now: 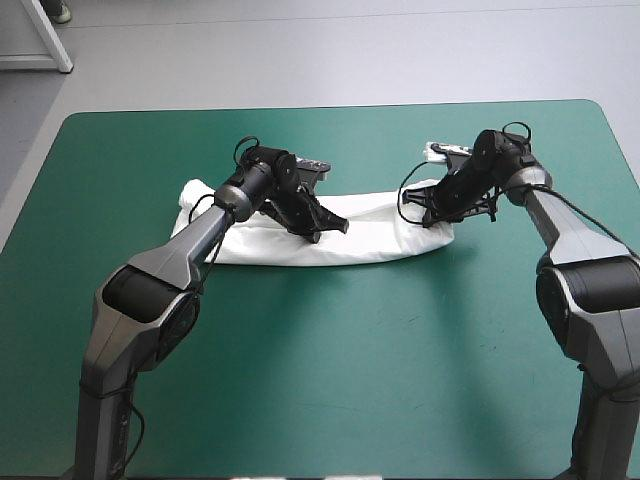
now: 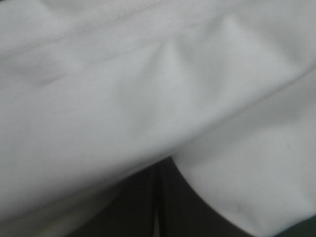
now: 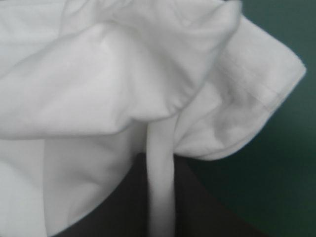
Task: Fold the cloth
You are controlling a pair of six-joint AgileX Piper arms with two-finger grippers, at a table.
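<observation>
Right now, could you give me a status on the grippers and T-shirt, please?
Left gripper shut on T-shirt near middle. Right gripper shut on its right end. T-shirt a long band, lying on table. Nothing blocking.

This is a robotics lab or test room rather than a home. Two grey-and-black robot arms, the left arm (image 1: 172, 258) and the right arm (image 1: 585, 272), are mounted at a tabletop (image 1: 330, 400) with rounded corners and a plain teal-green cover (image 1: 120, 160). A single white T-shirt (image 1: 370, 235) lies on it. Beyond runs a bare, smooth grey floor (image 1: 350, 50) — one white furniture leg (image 1: 48, 40) stands there.
</observation>
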